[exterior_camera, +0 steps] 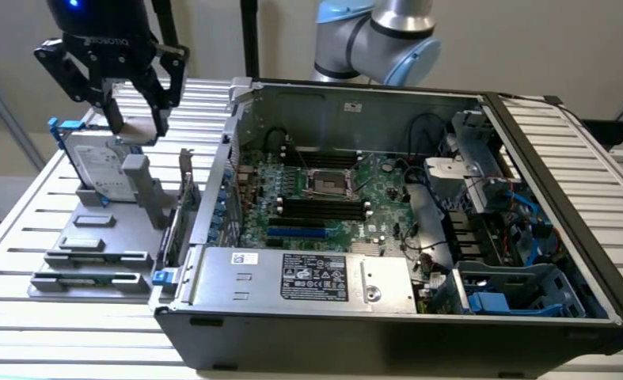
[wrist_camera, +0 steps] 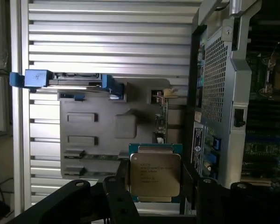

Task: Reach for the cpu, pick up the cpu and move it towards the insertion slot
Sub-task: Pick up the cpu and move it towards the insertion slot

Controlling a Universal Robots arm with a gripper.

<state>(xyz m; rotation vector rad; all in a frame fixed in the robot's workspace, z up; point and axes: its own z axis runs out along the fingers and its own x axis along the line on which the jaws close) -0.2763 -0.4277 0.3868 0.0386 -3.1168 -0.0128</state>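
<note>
One cpu (wrist_camera: 155, 173), a small flat square chip with a dull silvery metal top plate and a blue-green rim, is clamped between the two dark fingers (wrist_camera: 115, 193) of the single gripper (exterior_camera: 137, 127). It is held in the air above the grey moulded tray (exterior_camera: 89, 237) at the exterior view's left, well apart from the insertion slot (exterior_camera: 327, 184). That slot is one square socket with a shiny metal frame and a dark centre. It sits on the green motherboard (exterior_camera: 380, 178) with long, narrow black memory slots (exterior_camera: 322, 207) beside it; I cannot count them. The tray has several raised rectangular blocks and holds one grey hard drive (exterior_camera: 98, 162), which stands upright with a blue bracket at its end. The open black computer case (exterior_camera: 396, 332) holds the motherboard, one silver labelled box (exterior_camera: 301, 277) and a blue plastic bay (exterior_camera: 512, 289). Tray and case rest on a ribbed metal table (exterior_camera: 36, 332).
</note>
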